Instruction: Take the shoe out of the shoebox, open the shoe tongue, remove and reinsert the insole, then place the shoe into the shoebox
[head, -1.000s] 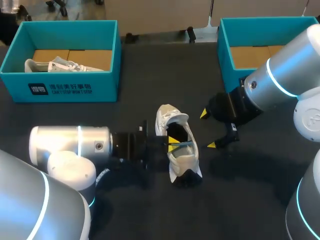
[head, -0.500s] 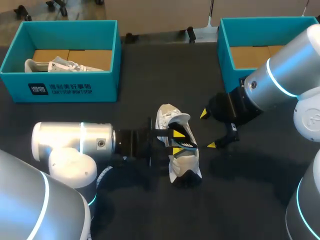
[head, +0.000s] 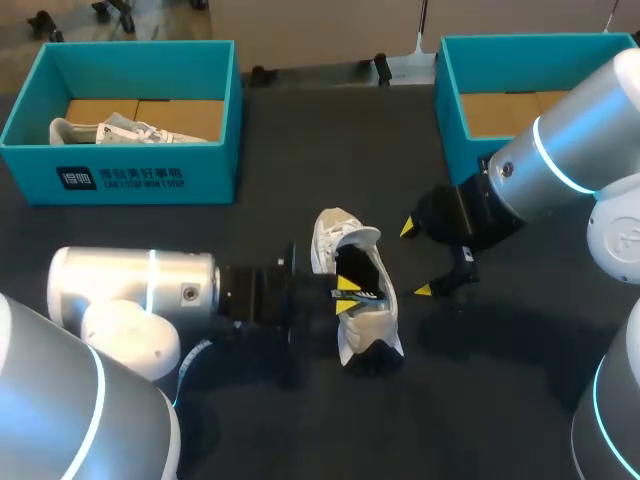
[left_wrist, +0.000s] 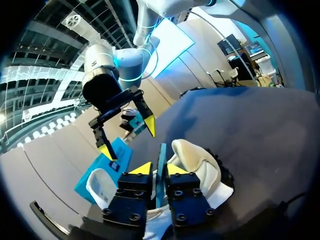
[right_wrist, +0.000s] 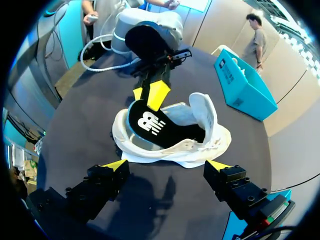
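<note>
Half a second on, the left arm has slid back toward its own side of the table (head: 300, 170), and the left claw (head: 345, 290) has come back with it while staying at the shoe (head: 365, 322). The right arm has not shifted.

The left claw is closed to a thin gap, both yellow tips pinching the edge of the black insole (right_wrist: 150, 122). The insole is raised at the gripped end, with the rest still lying in the shoe. The right claw (head: 416, 259) is spread wide and holds nothing, hanging just beside the shoe on the side away from the left arm.

The shoe lies in the middle of the table, between the two claws and well apart from both boxes. Its long axis runs from the far side of the table toward the robot, roughly crosswise to the left arm's reach, and the insole lies along that same line. The left arm is plainly the nearer of the two. Any pull on the insole would likely have to follow the shoe's length rather than cut across it.

A second shoe (head: 110, 130) sits in the left box (head: 120, 175); the right box (head: 455, 100) stands behind the right arm.
</note>
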